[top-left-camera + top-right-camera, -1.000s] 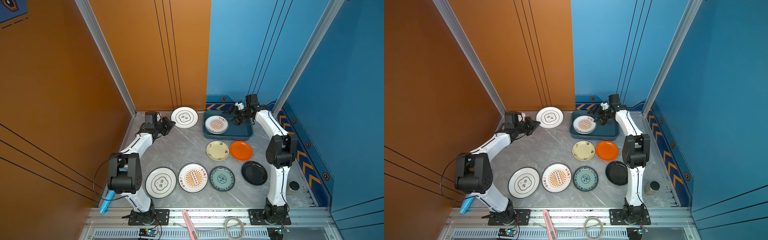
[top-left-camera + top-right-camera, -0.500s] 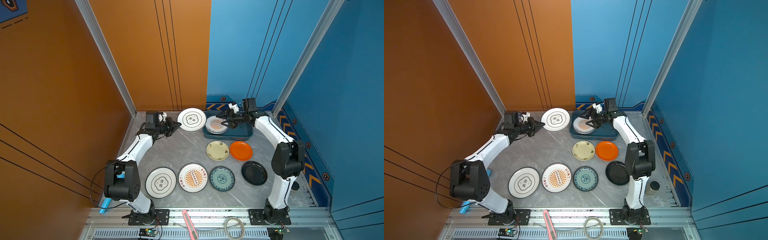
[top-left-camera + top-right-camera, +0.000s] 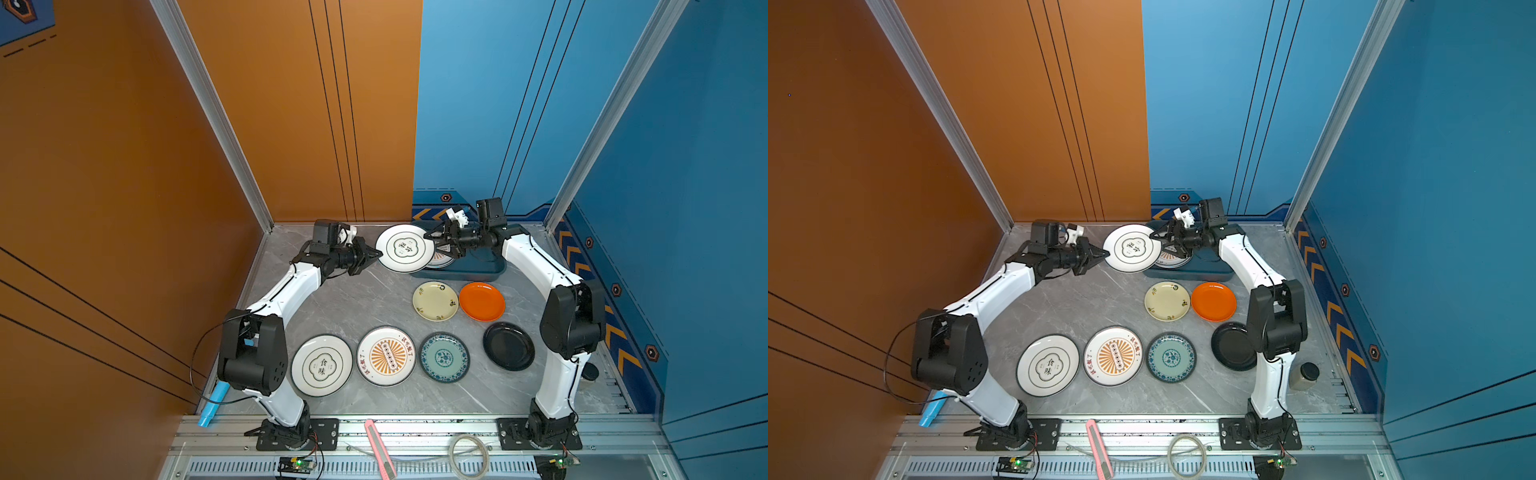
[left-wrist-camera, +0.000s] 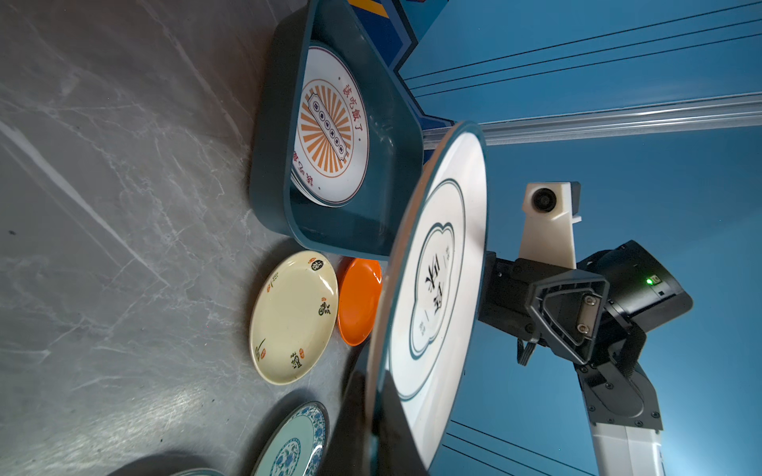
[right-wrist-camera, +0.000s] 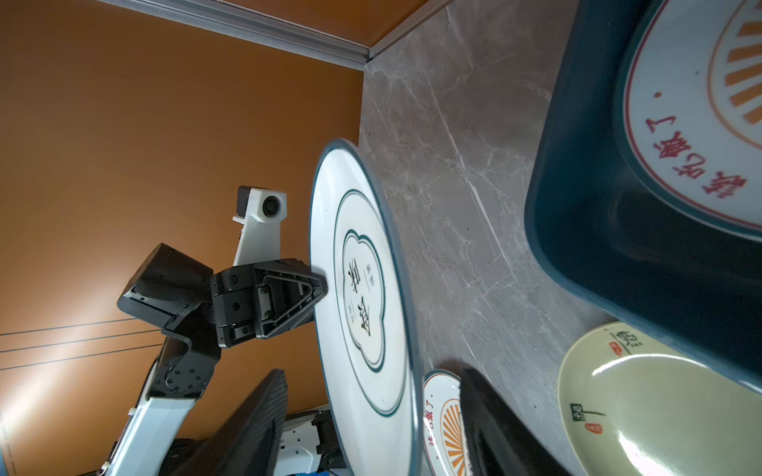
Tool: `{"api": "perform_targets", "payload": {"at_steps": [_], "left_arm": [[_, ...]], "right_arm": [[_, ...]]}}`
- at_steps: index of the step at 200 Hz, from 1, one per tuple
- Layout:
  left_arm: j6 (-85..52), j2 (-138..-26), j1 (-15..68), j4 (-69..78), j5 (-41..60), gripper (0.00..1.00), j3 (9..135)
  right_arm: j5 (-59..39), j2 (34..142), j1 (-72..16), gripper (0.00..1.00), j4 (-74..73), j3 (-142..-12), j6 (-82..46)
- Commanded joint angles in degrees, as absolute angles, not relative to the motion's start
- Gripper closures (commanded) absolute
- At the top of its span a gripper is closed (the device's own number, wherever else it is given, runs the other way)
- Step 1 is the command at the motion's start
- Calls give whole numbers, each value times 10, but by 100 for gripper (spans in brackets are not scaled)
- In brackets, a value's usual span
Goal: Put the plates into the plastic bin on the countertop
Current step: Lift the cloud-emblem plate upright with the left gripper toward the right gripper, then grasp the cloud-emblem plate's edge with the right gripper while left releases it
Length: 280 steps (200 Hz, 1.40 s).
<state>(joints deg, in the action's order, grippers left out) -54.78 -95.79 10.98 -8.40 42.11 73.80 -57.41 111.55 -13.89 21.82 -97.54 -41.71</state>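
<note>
Left gripper point(image 3: 375, 256): jaws together on the left rim of the held plate point(image 3: 405, 248), a white one with a quatrefoil; the plate is face up and lifted clear of the countertop point(image 3: 353, 299).
Right gripper point(image 3: 432, 243): jaws apart, one finger point(image 5: 495, 428) on each side of the plate's right rim; a gap shows on both sides in the right wrist view, no grip seen.
In both top views the held plate overlaps the left end of the bin point(image 3: 478, 272); whether it is over the rim or just short of it, cannot tell.
Bin stands at the back of the countertop; a sunburst plate point(image 4: 330, 136) lies flat inside, at its left end.
Six plates lie on the countertop: cream point(image 3: 435, 301) and orange point(image 3: 482, 301) side by side just in front of the bin; nearer the arm bases a row of quatrefoil point(image 3: 321, 365), sunburst point(image 3: 386, 355), teal point(image 3: 444, 357) and black point(image 3: 509, 346); none touched by either gripper.
</note>
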Motion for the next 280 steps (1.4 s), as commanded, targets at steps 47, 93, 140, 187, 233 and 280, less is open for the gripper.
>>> {"api": "perform_targets", "payload": {"at_steps": [47,93,140,187,233,280], "left_arm": [[-524,-1009,132,-103,439,100,828],[-505,-1043,148,-158,442,100,885],[-498,-1056,160,-178,436,90,904],[-460,-1039,160,-229,427,60,903],[-405,-985,152,-285,380,2,868],[-436,-895,115,-252,327,2,752]], "right_arm": [[-605,1128,-140,63,212,-994,-426],[-601,1133,-140,82,214,-992,-426],[-576,1141,-129,100,225,-1001,-429],[-520,1157,-96,100,258,-1023,-437],[-470,1171,-66,100,298,-1048,-436],[-430,1208,-47,100,346,-1076,-424]]}}
